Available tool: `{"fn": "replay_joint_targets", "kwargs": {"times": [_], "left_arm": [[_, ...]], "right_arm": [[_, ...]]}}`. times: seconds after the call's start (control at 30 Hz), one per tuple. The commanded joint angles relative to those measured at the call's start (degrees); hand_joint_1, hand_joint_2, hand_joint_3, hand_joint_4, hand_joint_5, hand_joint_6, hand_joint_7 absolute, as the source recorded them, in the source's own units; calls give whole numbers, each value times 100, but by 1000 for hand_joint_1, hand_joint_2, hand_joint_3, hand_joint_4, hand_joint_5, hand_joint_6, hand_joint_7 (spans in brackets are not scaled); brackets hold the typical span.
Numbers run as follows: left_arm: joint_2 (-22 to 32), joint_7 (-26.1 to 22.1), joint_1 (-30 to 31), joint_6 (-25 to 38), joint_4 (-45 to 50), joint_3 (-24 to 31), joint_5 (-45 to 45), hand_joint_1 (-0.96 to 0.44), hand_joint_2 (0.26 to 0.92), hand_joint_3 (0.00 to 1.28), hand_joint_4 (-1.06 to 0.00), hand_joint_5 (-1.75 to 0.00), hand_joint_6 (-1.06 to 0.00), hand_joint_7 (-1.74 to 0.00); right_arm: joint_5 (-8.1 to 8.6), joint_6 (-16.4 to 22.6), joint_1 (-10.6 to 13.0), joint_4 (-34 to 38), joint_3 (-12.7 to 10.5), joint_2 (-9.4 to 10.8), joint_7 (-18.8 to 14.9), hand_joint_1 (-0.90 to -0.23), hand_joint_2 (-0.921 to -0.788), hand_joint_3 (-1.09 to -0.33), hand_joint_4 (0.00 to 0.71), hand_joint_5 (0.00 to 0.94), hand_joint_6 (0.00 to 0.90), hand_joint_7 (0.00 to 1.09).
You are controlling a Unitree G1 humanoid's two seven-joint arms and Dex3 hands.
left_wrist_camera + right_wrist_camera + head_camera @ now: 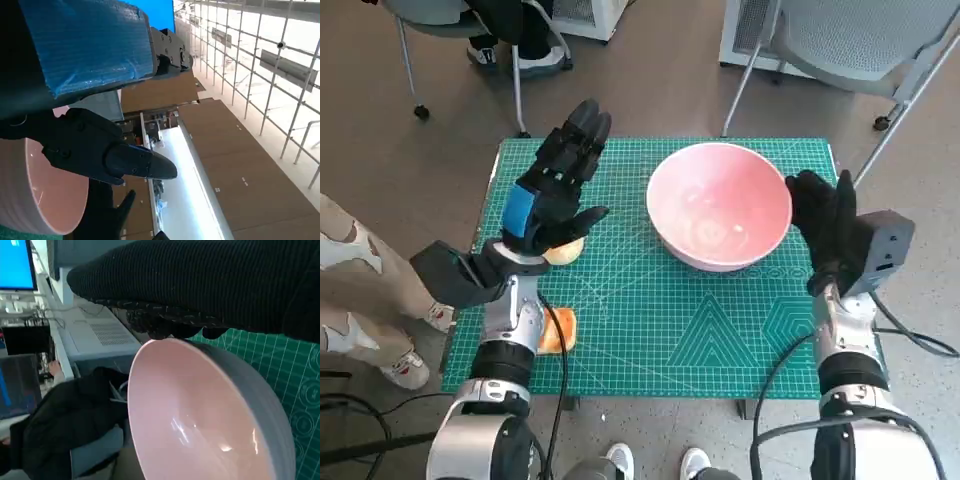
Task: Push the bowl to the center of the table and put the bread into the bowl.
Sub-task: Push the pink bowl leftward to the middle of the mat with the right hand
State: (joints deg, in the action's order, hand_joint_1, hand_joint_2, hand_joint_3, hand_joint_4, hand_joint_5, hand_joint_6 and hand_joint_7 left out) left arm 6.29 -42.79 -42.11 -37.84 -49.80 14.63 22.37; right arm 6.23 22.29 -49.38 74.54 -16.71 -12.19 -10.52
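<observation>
Green matting is covering my desk (720,340), carrying one pink bowl (719,206); beside it, my right robot hand (825,228) is raised open, my left robot hand (558,185) spreading empty over one bread (566,250).

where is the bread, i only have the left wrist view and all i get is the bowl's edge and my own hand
Observer: In the head view the bread lies on the green mat, near the mat's left edge, just under the left hand.
Operator: is the hand holding it
Observer: No. Its fingers are spread and hold nothing. I cannot tell whether the palm touches the bread.
Operator: and the right hand
Observer: The right hand stands at the side of the bowl away from the bread. The right wrist view shows the glove at the rim, and the bowl is empty.
</observation>
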Motion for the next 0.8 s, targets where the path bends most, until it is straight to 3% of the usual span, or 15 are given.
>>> {"fn": "replay_joint_targets", "kwargs": {"times": [0.03,0.17,0.47,0.8], "left_arm": [[19,13,65,20,39,-11,-30,-517,921,143,-57,-1,-248,-9],[14,24,50,26,17,-16,-40,-516,921,144,-57,-1,-248,-8],[-3,37,31,53,-10,-24,-42,-514,921,144,-57,-1,-249,-8],[-15,35,23,52,-27,-33,-43,-501,921,144,-57,-1,-249,-7]], "right_arm": [[-77,-33,28,76,44,82,-5,-693,-921,-793,255,16,250,147],[-50,-14,1,62,50,138,-32,-704,-921,-792,257,15,260,151],[-48,54,-35,37,82,258,-86,-619,-921,-805,244,4,264,153],[-100,169,-50,26,202,323,-123,-610,-921,-811,238,1,246,144]]}}
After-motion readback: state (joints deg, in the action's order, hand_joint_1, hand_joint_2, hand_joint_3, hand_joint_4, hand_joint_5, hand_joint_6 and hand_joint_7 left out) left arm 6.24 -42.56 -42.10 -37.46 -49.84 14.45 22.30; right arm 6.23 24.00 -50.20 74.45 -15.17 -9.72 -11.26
